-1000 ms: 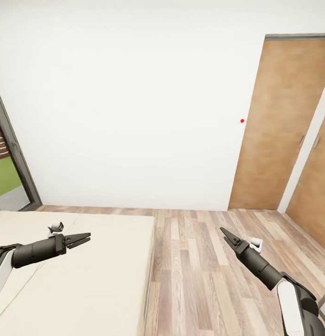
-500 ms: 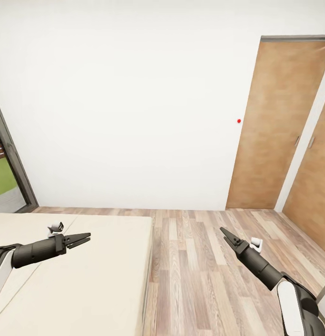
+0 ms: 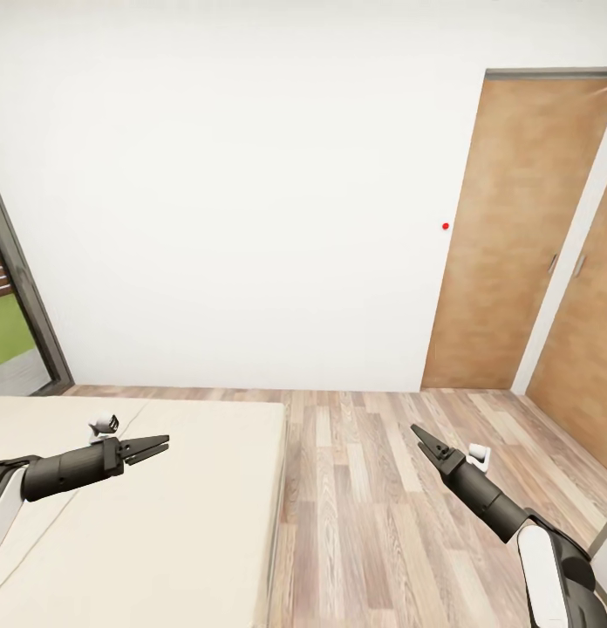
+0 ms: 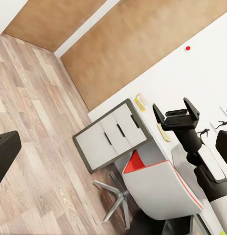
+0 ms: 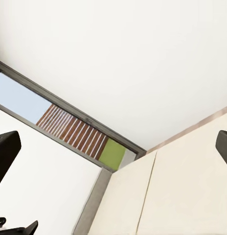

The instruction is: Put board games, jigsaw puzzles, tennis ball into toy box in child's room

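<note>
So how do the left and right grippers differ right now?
The left gripper hangs over the bed; the right gripper hangs over the wood floor. The left gripper points sideways, toward the robot's right; the right gripper points forward toward the wall, angled left. Both are dark, open and empty.

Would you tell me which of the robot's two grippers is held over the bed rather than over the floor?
The left gripper: it hangs above the beige bed, while the right gripper is over the wood-plank floor.
</note>
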{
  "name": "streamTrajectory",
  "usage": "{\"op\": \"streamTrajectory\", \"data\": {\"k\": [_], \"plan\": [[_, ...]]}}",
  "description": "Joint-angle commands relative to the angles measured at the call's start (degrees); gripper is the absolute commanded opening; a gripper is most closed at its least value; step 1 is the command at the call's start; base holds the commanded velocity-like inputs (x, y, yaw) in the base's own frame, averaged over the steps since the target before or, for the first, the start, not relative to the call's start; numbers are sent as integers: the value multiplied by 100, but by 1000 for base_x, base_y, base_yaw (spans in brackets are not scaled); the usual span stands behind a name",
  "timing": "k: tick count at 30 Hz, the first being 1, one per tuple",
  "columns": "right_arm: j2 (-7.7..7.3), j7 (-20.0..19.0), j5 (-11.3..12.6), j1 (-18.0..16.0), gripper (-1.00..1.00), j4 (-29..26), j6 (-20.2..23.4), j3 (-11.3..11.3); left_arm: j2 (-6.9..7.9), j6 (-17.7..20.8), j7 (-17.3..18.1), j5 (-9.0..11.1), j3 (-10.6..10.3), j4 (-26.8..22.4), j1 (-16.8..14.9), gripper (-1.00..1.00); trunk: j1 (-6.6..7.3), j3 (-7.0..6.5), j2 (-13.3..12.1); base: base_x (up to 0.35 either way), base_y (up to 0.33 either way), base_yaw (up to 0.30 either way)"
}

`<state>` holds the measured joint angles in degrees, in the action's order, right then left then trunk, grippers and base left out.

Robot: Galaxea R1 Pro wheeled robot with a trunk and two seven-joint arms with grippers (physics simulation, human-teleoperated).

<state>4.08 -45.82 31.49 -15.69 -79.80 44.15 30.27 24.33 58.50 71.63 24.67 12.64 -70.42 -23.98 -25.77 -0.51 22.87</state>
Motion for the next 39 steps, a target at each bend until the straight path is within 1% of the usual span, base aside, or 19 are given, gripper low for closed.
{"op": "streamTrajectory", "data": {"k": [1, 16, 26, 39], "plan": [[5, -14, 6, -4, 100, 0, 33, 14, 1, 39, 9, 11, 0, 2, -2, 100, -1, 3, 5, -63, 21, 0], [8, -14, 6, -4, 100, 0, 33, 14, 1, 43, 9, 11, -4, 2, -2, 100, -1, 3, 5, -16, 30, 0], [7, -14, 6, -4, 100, 0, 33, 14, 1, 43, 9, 11, -1, 2, -2, 100, -1, 1, 5, -1, 232, -4], [6, -14, 6, -4, 100, 0, 33, 14, 1, 42, 9, 11, -1, 2, -2, 100, -1, -52, 5, -10, 270, -121]]}}
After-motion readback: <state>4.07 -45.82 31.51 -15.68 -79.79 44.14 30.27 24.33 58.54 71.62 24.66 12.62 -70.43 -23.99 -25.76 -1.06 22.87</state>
